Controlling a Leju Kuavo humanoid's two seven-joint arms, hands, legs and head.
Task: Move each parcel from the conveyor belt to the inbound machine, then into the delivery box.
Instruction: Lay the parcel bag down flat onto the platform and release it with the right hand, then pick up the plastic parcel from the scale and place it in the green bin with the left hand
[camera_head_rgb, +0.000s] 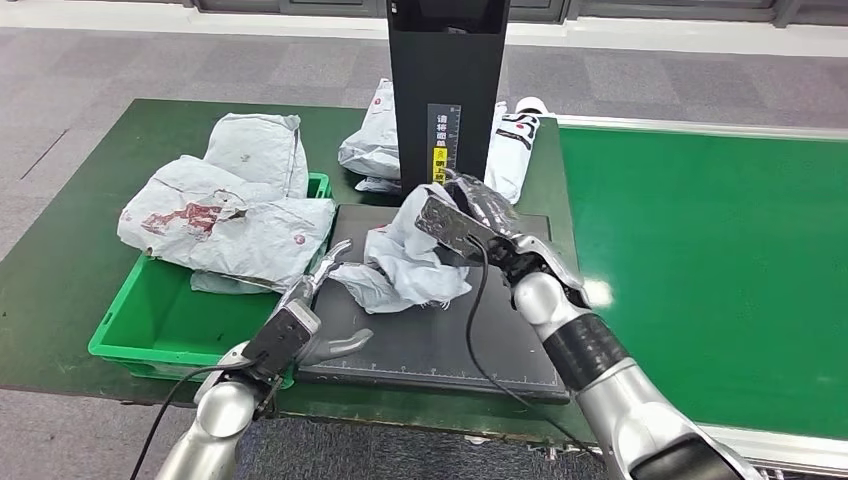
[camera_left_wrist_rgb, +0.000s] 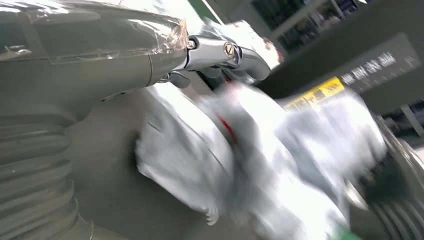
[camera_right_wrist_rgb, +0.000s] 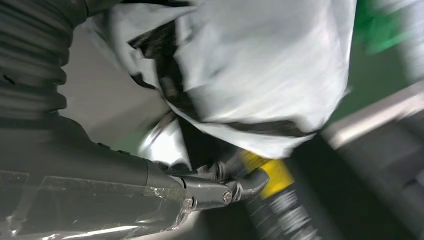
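Grey carpet floor surrounds a dark green table (camera_head_rgb: 70, 260); bright green conveyor belt (camera_head_rgb: 700, 260) runs along the right, w/ no parcels on the stretch seen. Black inbound machine (camera_head_rgb: 445, 80) stands far centre, its flat dark platform (camera_head_rgb: 440, 340) nearer. Green delivery box (camera_head_rgb: 150, 320) at left already holds approx. two grey parcels (camera_head_rgb: 230, 215); more lie behind the machine. Right hand (camera_head_rgb: 470, 215) releases a crumpled grey parcel (camera_head_rgb: 410, 265) over the platform. Left hand (camera_head_rgb: 320, 310), fingers spread, holds nothing, just beside it. Judged: mid-task, box step remaining.
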